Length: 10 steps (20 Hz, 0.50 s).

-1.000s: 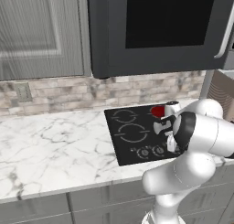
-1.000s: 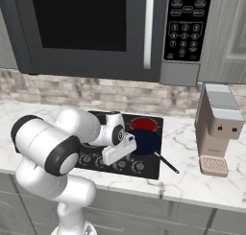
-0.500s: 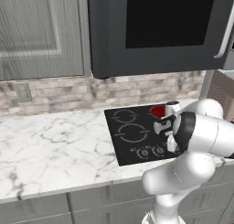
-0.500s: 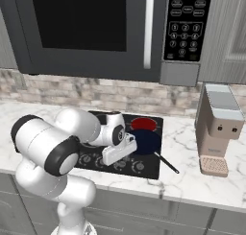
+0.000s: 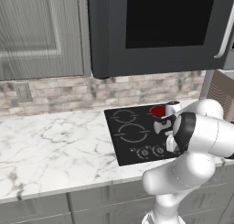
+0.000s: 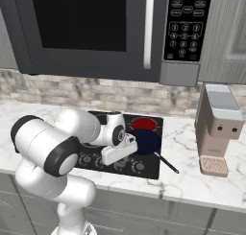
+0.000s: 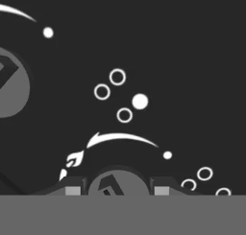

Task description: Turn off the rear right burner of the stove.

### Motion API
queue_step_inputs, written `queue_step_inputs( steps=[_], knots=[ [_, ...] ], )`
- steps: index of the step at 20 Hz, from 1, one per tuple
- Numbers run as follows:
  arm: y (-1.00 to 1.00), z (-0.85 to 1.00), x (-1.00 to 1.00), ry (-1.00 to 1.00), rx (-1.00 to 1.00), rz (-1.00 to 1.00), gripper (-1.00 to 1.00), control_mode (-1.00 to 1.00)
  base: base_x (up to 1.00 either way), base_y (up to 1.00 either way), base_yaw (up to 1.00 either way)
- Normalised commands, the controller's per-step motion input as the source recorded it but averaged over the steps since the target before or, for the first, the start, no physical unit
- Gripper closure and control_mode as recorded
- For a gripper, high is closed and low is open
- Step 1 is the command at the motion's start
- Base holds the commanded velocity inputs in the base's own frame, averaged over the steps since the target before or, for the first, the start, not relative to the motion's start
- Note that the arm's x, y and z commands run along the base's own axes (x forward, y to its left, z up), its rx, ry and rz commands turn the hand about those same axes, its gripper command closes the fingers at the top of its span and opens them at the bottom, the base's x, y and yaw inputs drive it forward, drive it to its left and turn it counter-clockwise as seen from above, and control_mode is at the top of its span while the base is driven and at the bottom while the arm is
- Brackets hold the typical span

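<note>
While the burner glows: the rear right burner [image 6: 143, 124] is seen as a red disc, so the heat is judged not yet off.
Stove position: the stove [image 5: 119, 151] lies flat on the marble counter [image 5: 50, 145], under the microwave [image 6: 91, 32]; the red zone sits at about 1 o'clock on the glass.
Knob in hand: a grey knob [image 7: 116, 183] is framed between the fingertips [image 7: 72, 189], at 6 o'clock in the hand view.
Pincer: the gripper [image 7: 116, 191] is open wide about the knob; whether the pads are pressing cannot be told.
Risk: a loose hold may slip off the round knob; the wrong knob in the row may be turned.
Pan: a dark blue pan [image 6: 146, 141], handle toward 4 o'clock, may be knocked by the wrist.
Orientation: the knob row's long axis runs along the front edge; the knob's mark points toward 11 o'clock.
</note>
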Motion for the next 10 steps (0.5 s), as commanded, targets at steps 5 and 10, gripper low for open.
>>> queue_step_inputs(
  steps=[5, 10],
  knots=[
    [0.0, 0.0, -0.01, 0.0, 0.01, -0.09, 1.0, -1.0, 0.0, 0.0, 0.0],
    [0.0, -0.03, -0.15, 0.0, 0.03, -0.14, 1.0, -1.0, 0.0, 0.0, 0.0]
  ],
)
